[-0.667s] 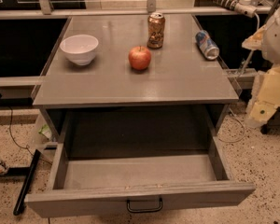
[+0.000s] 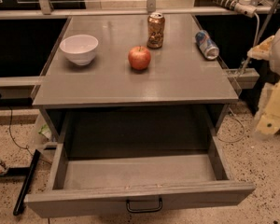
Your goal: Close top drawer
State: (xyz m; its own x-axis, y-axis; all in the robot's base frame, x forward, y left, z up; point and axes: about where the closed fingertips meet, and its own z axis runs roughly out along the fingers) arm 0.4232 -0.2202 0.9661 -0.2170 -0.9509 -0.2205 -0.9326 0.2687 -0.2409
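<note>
The camera view looks down on a grey surface (image 2: 130,85) with the top drawer (image 2: 140,174) pulled fully out beneath it. The drawer is bare inside, and its flat front panel and small black loop handle (image 2: 144,205) sit nearest the camera. The gripper (image 2: 269,118) hangs at the right edge of the view, up by the grey surface's right edge and well apart from the front panel. It is spread fully open. On the surface stand a white bowl (image 2: 79,48), a red apple (image 2: 139,58) and an upright can (image 2: 155,30), while a second can (image 2: 207,45) lies on its side near the right edge. The push has probably not begun. From that side position, a push landing off-centre could skew the drawer on its runners and jam it. An arm swinging across could clip the drawer's right corner. A hard slam might jolt the surface, tipping the upright can or rolling the lying one off. Both cans carry printed labels, but no brand or writing can be read.
</note>
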